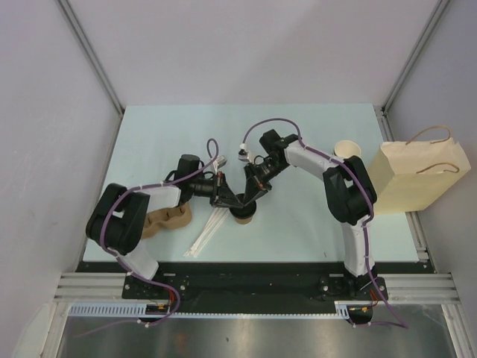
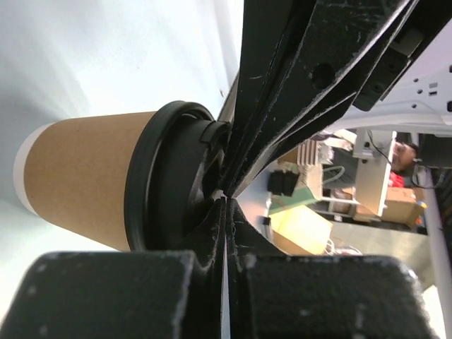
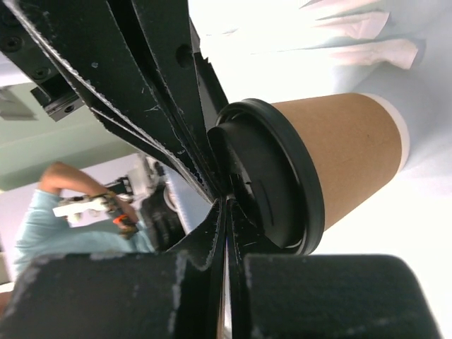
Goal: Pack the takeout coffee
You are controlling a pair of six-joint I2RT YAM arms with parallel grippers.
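The takeout coffee (image 1: 243,214), a brown kraft cup with a black lid, stands upright near the table's middle. My left gripper (image 1: 237,200) and right gripper (image 1: 251,197) meet over its lid, tips pointing mostly sideways. In the left wrist view the cup (image 2: 85,176) and lid (image 2: 166,183) sit just left of my left gripper (image 2: 224,195), whose jaws are shut with the tips against the lid's top. In the right wrist view the cup (image 3: 346,152) and lid (image 3: 272,183) sit just right of my right gripper (image 3: 227,199), also shut, tips on the lid. Neither gripper holds anything.
A tan paper bag (image 1: 421,175) with handles lies at the table's right edge. A lidless tan cup (image 1: 347,148) stands near it. A brown cardboard cup carrier (image 1: 165,221) sits by the left arm. White wrapped straws (image 1: 207,231) lie in front of the coffee.
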